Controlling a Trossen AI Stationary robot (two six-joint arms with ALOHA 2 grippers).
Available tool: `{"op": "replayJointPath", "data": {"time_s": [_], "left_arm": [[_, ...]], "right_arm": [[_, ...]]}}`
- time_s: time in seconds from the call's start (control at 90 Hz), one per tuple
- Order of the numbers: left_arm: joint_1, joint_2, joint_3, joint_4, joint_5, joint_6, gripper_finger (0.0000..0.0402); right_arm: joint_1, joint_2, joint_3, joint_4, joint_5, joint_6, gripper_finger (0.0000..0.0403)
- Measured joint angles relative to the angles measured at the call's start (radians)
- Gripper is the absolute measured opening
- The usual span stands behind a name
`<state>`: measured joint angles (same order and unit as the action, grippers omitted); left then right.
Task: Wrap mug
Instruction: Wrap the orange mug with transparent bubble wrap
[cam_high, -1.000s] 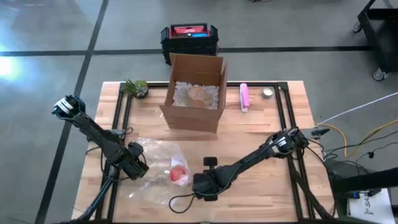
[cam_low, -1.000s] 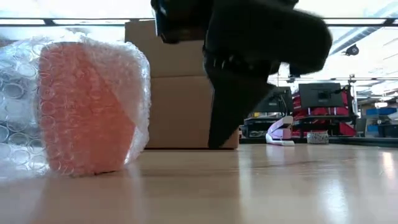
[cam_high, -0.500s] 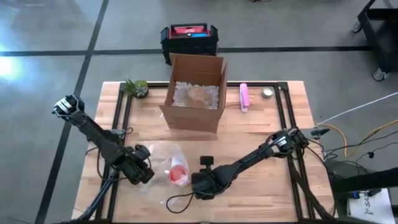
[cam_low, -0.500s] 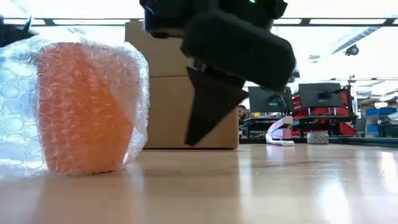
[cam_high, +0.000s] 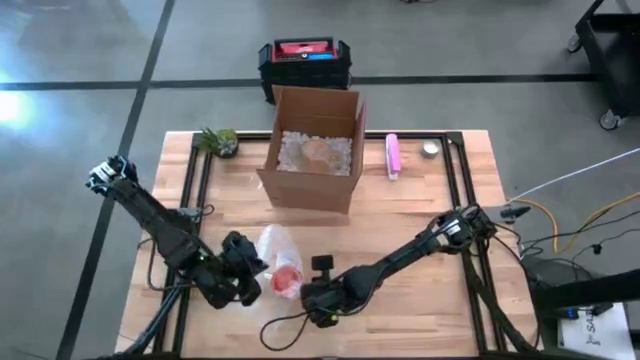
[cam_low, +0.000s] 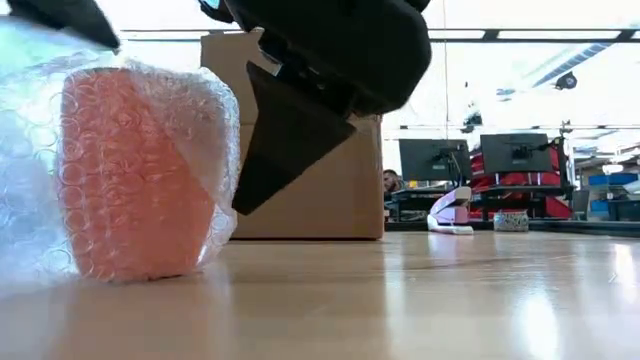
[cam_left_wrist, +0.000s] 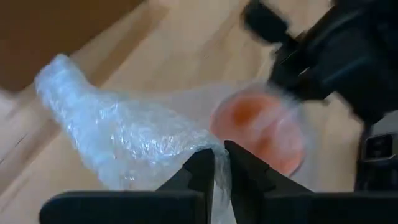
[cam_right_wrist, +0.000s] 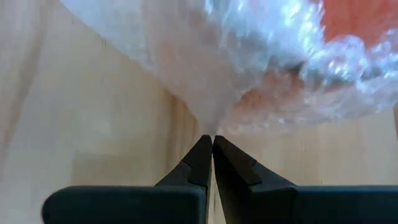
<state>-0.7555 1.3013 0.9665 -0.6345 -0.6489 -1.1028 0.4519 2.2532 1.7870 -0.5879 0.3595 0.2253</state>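
Observation:
An orange mug (cam_high: 287, 280) stands upright on the table near the front edge, with clear bubble wrap (cam_high: 272, 245) around and over it. In the low view the mug (cam_low: 135, 175) shows through the wrap. My left gripper (cam_high: 248, 278) is just left of the mug, shut on the wrap. My right gripper (cam_high: 312, 293) is just right of the mug, also shut on the wrap, its fingers slanting down toward the mug. My left gripper pinches a bunched edge of the bubble wrap (cam_left_wrist: 214, 148) between its two fingers, coming from the table's left. The wrap is raised off the table there and runs as a crumpled roll away from the fingers. My right gripper pinches the wrap at its fingertips, where the wrap draws to a point (cam_right_wrist: 211, 127) beside the mug's base. Its fingers slant down from the table's right.
An open cardboard box (cam_high: 315, 150) with packing peanuts stands at the far middle. A small plant (cam_high: 218, 140) is at the far left, a pink item (cam_high: 393, 155) and a small tin (cam_high: 430, 149) at the far right. A black cable (cam_high: 285, 325) loops by the near edge.
My left gripper has shut on the bubble wrap and moved toward the table's right, up to the mug. The wrap that lay spread left of the mug is now gathered and lifted against it. My right gripper has shifted a little left toward the mug.

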Motion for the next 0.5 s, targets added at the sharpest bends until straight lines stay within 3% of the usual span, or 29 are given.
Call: {"op": "replayJointPath", "data": {"time_s": [0.244,0.5], "left_arm": [[0.019,0.132,0.0,0.297,-0.001,0.247,0.002],[0.051,0.27,0.0,0.311,0.04,0.252,0.002]], "right_arm": [[0.0,0.0,0.0,0.002,0.0,0.002,0.0002],[0.0,-0.071,0.013,-0.057,-0.002,-0.001,0.0002]]}}
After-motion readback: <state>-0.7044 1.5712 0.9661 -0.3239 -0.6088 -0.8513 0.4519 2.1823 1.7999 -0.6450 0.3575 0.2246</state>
